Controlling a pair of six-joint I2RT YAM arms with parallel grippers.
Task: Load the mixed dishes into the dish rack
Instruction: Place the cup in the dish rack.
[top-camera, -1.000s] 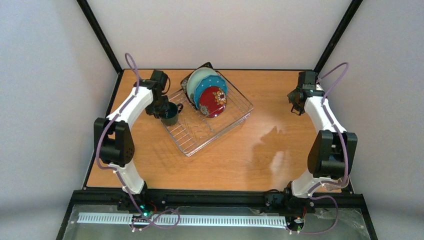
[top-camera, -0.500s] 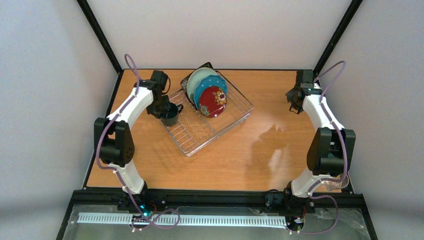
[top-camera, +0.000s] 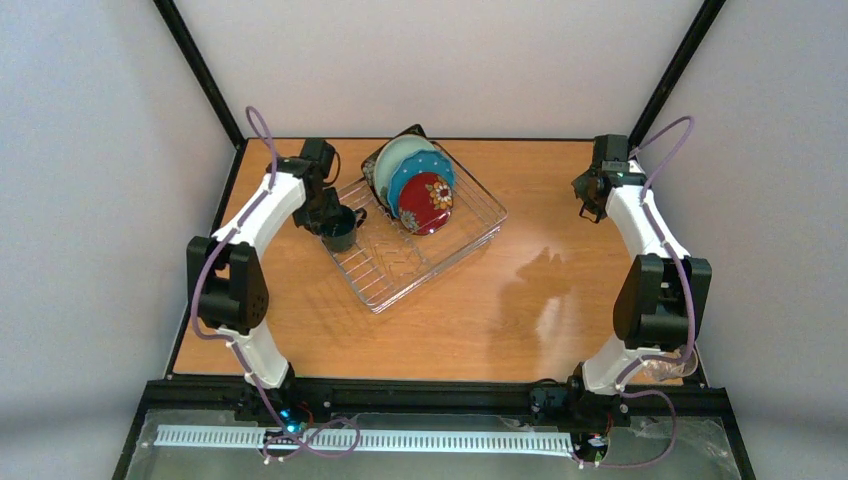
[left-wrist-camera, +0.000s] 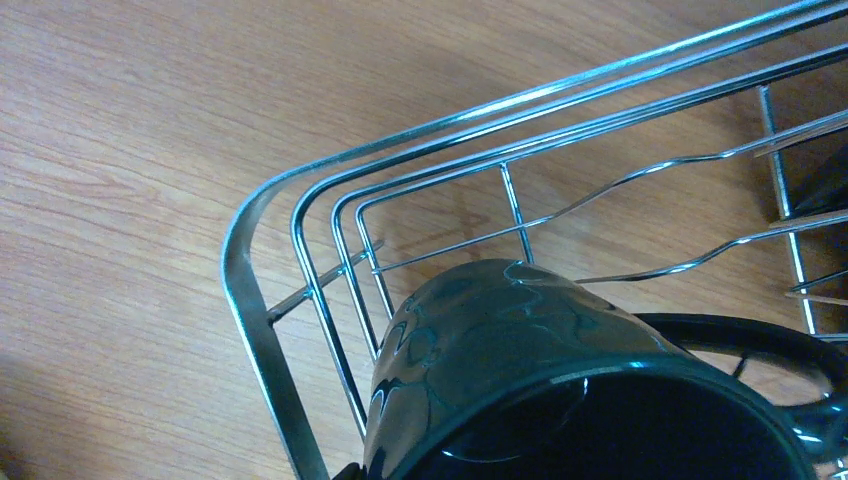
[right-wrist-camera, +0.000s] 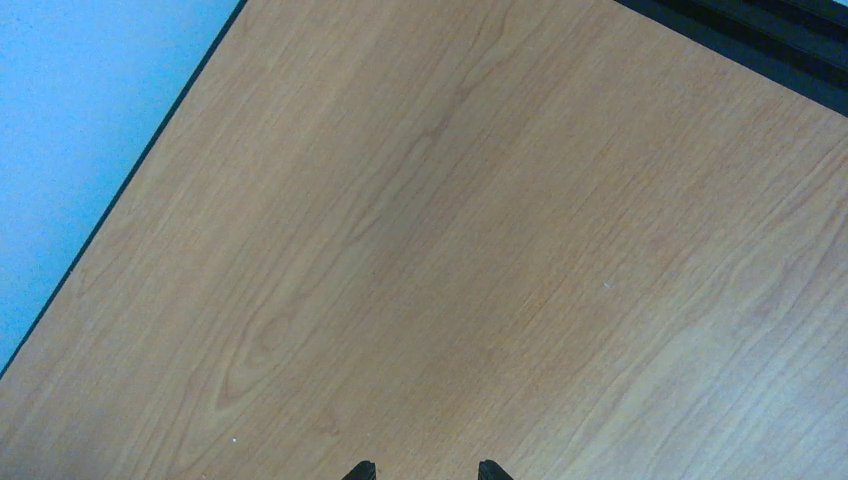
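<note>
Tools: left gripper (top-camera: 333, 220) at dark green mug (left-wrist-camera: 520, 380), jaw spacing cannot be told; right gripper (right-wrist-camera: 424, 470) spread, empty | Location: mug in dish rack (left-wrist-camera: 250, 300) corner | Risk: on withdrawal, fingers may snag the rim, tipping mug.

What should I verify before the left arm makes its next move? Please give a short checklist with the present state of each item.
1. The dark green mug sits inside the corner of the dish rack: ok.
2. The left tool is free of the mug: cannot tell, its fingers are hidden.
3. The right tool is open and empty above the table: ok.
4. The small red floral plate stands on edge in the rack: ok.
5. The near part of the rack has room for more dishes: ok.
</note>
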